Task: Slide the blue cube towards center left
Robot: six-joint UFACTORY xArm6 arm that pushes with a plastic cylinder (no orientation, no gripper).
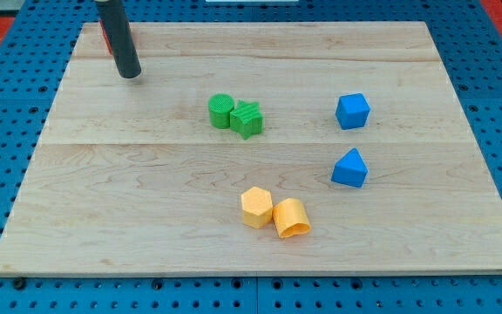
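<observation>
The blue cube sits right of the board's middle, toward the view's top. My tip rests on the wooden board near its top left corner, far to the left of the blue cube and not touching any block. The rod leans up out of the view's top edge.
A blue triangular block lies just below the blue cube. A green cylinder and a green star block touch each other near the middle. A yellow hexagonal block and a yellow rounded block sit together lower down. A red object shows behind the rod.
</observation>
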